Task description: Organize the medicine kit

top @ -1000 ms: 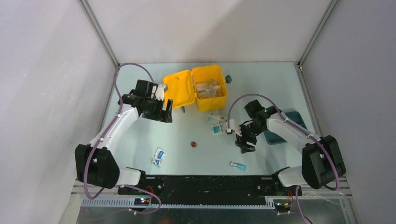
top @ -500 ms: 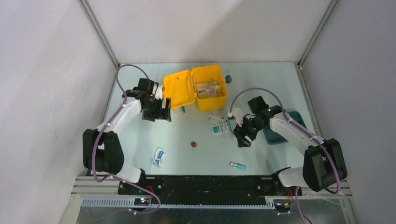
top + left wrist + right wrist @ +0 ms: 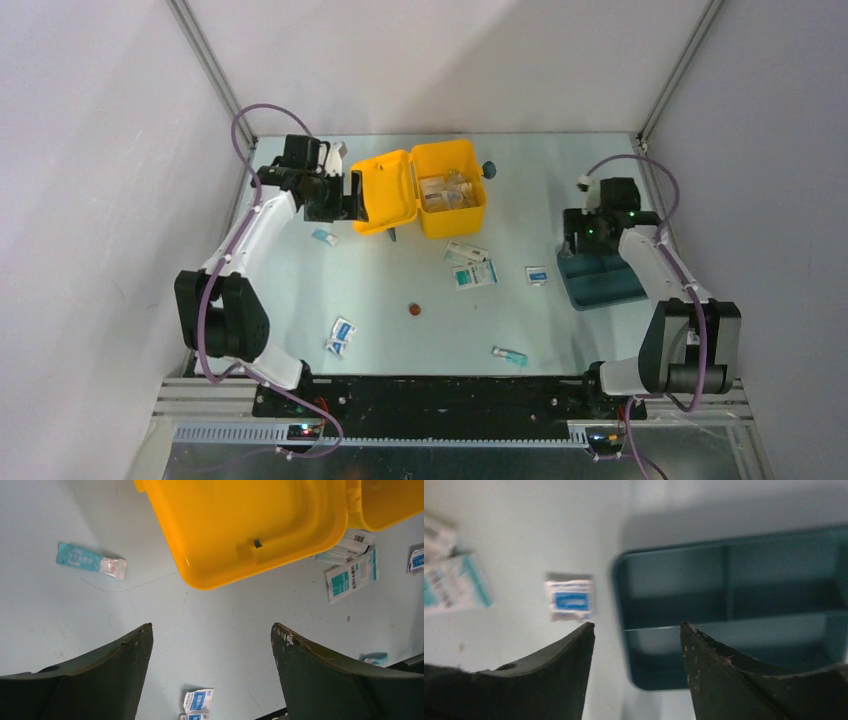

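The yellow medicine kit (image 3: pixel 450 215) stands open at the back of the table, its lid (image 3: pixel 385 195) laid flat to the left and several sachets inside the box. In the left wrist view the lid (image 3: pixel 250 525) fills the top. My left gripper (image 3: pixel 354 198) is open and empty at the lid's left edge; it also shows in the left wrist view (image 3: pixel 212 630). My right gripper (image 3: pixel 577 240) is open and empty above the back-left corner of the dark teal tray (image 3: pixel 605 280); in the right wrist view (image 3: pixel 638 625) it straddles the tray's left rim (image 3: pixel 619 605).
Loose sachets lie on the table: a teal one (image 3: pixel 322 237) left of the lid, two (image 3: pixel 472 265) in front of the kit, a small blue-white one (image 3: pixel 537 275) beside the tray, a pair (image 3: pixel 340 337) and a tube (image 3: pixel 509 355) near the front. A small red disc (image 3: pixel 411 310) lies mid-table.
My left gripper moved back to the lid's left edge; a teal sachet now shows on the table where it was. My right gripper moved right and back from mid-table to the tray.
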Action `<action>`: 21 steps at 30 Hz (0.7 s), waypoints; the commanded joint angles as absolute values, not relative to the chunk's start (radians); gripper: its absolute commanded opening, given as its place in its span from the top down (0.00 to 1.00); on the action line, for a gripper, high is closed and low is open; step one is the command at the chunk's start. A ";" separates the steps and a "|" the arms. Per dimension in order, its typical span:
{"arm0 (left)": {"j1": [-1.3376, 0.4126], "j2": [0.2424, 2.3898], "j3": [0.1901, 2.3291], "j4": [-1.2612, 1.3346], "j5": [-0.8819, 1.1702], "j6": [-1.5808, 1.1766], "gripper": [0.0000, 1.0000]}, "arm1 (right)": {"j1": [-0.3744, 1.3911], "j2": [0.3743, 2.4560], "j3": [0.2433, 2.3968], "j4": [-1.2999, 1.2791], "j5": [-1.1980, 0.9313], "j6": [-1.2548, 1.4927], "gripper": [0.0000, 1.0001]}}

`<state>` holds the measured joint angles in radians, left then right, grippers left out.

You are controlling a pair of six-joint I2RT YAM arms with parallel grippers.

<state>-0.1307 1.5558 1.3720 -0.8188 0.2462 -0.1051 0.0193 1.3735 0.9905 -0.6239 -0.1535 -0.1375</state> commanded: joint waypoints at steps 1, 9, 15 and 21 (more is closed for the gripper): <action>-0.127 1.578 1.413 -0.807 0.266 -0.093 0.09 | -0.084 1.399 1.012 -0.617 0.041 0.054 0.35; -0.127 1.585 1.414 -0.806 0.271 -0.073 0.09 | -0.196 1.466 0.975 -0.594 0.163 0.261 0.47; -0.127 1.572 1.417 -0.816 0.270 -0.021 0.09 | -0.237 1.530 0.975 -0.554 0.179 0.335 0.51; -0.126 1.568 1.437 -0.838 0.283 0.031 0.08 | -0.244 1.583 0.975 -0.518 0.130 0.372 0.52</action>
